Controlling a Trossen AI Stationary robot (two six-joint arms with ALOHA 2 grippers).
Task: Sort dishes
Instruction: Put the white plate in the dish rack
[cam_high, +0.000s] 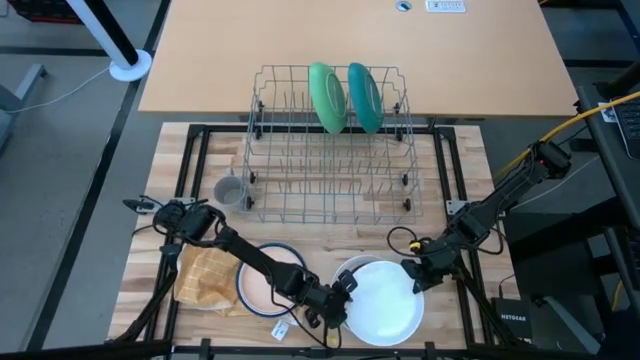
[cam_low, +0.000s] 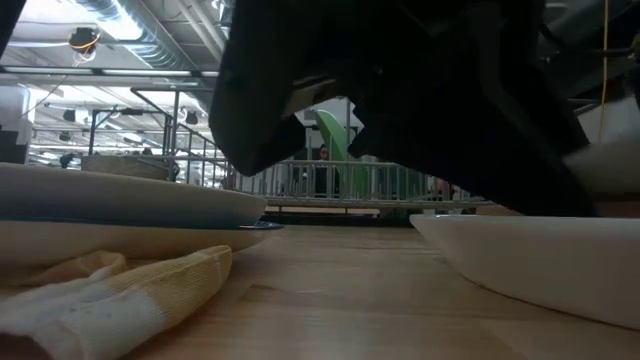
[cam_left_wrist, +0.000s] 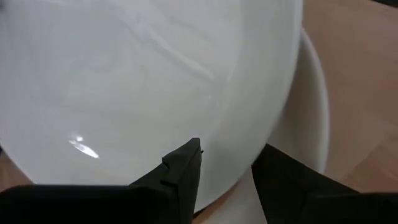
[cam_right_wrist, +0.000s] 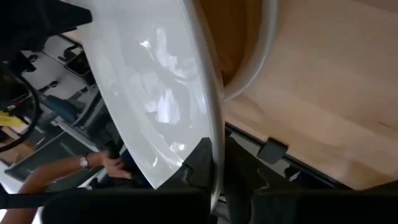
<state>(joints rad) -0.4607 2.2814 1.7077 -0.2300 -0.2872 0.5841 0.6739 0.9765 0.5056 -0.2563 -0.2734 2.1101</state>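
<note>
At the near edge of the table, the white plate (cam_high: 385, 300) lay tilted, with both arms working its rim. The left gripper (cam_high: 340, 298) had its jaws part open around the plate's left edge, one finger over the glazed face and one beneath, as the left wrist view showed. The right gripper (cam_high: 413, 276) pinched the opposite rim, fingers shut tight on the thin edge; in the right wrist view the plate stood lifted off another white dish (cam_right_wrist: 264, 43) beneath it. A person's hand (cam_right_wrist: 112, 163) with a wristwatch showed beyond the table edge in that view.

Just left of the white plate sat a peach plate (cam_high: 268, 281) stacked on a blue-rimmed one, partly under the left arm. The yellow checked cloth (cam_high: 208, 274) lay touching those plates on their left side.

Farther back, a small grey mug (cam_high: 229, 191) stood just beside the left end of the grey wire rack (cam_high: 300, 185). In the rack's far rows, a green plate (cam_high: 326, 97) and a teal plate (cam_high: 364, 97) stood upright, side by side.
</note>
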